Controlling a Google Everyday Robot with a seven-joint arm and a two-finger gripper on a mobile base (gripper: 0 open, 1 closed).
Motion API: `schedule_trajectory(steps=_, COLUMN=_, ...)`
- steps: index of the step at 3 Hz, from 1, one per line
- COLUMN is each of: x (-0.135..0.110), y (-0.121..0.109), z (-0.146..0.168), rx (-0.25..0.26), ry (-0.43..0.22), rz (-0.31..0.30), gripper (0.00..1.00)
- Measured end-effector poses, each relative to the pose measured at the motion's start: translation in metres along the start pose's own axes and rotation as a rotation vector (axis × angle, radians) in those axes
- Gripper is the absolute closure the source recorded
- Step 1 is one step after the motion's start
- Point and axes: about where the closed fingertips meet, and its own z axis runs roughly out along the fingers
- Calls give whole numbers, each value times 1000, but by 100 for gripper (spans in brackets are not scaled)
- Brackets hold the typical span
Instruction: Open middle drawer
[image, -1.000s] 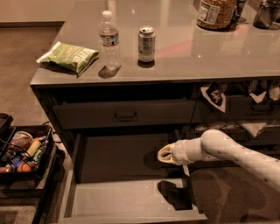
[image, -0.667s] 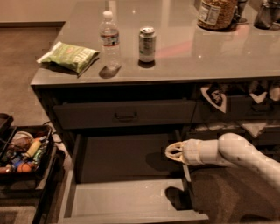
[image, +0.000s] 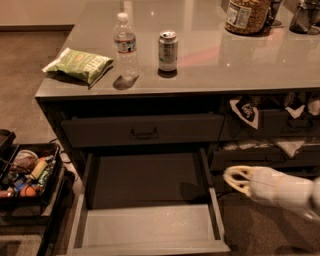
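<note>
The middle drawer (image: 150, 227) stands pulled far out below the counter, its pale grey floor showing and its front edge at the bottom of the view. Above it a shut dark grey drawer (image: 142, 131) shows a small centre pull handle (image: 144, 133). My gripper (image: 234, 180), on a white arm coming in from the right, hangs just outside the open drawer's right wall, at about the height of its rim. It holds nothing and touches nothing.
On the countertop (image: 210, 65) stand a water bottle (image: 125, 46), a can (image: 167, 50), a green chip bag (image: 82, 64) and a jar (image: 247, 15). A black bin of snacks (image: 27, 175) sits on the floor at left. Cluttered shelves (image: 270, 130) lie right of the drawers.
My gripper has moved right, from above the open drawer's inside to beyond its right wall. The drawer has stayed open.
</note>
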Motion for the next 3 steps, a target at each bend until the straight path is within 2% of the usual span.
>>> schedule_trajectory(steps=1, x=-4, y=11, z=-54, rx=118, ry=35, rz=53, gripper=100)
schedule_trajectory(steps=2, x=18, y=17, z=-90, rx=179, ry=76, rz=104, gripper=82)
schedule_trajectory(steps=3, x=18, y=17, z=-90, rx=179, ry=76, rz=103, gripper=58)
